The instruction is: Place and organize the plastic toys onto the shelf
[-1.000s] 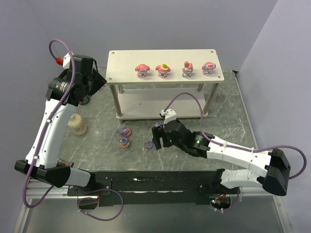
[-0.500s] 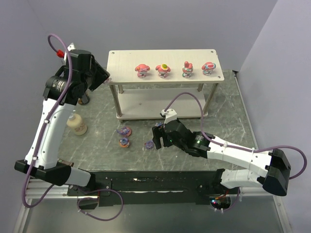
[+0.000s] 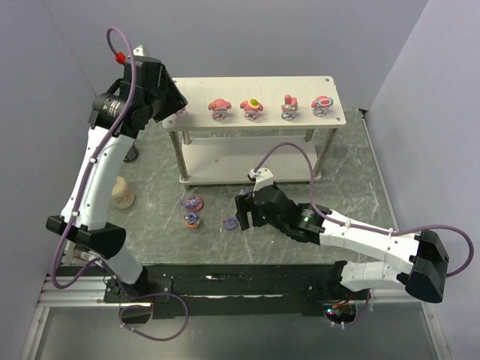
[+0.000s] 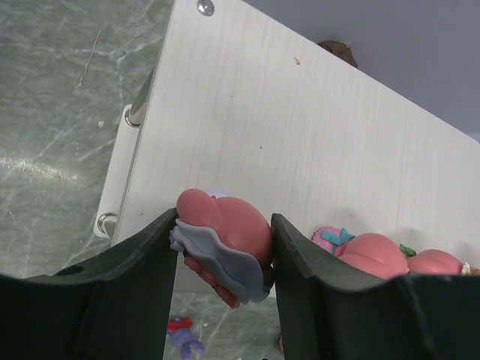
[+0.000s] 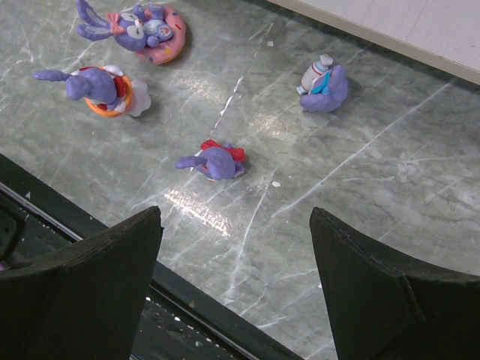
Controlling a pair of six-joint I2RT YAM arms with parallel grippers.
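Observation:
The shelf (image 3: 196, 91) stands at the back, and four pink hooded toys (image 3: 251, 107) stand in a row on the right part of its top board. My left gripper (image 3: 174, 105) hangs over the board's left end, shut on a pink hooded toy (image 4: 225, 231) above the pale board (image 4: 300, 135). Two more pink toys (image 4: 375, 251) show to its right. My right gripper (image 3: 241, 214) is open and empty, low over the table. Purple rabbit-eared toys (image 5: 217, 161) lie below and beyond its fingers (image 5: 234, 217), one of them (image 5: 326, 86) nearer the shelf. Four of them (image 3: 192, 220) show in the top view.
A beige pump bottle (image 3: 122, 193) stands at the left of the table beside the left arm. A dark can (image 3: 132, 154) is partly hidden behind that arm. The shelf's lower board (image 3: 247, 161) is bare. A black rail (image 3: 225, 279) runs along the near edge.
My left arm has risen and swung right, carrying the pink toy from left of the shelf to above its left end. The right arm has not moved.

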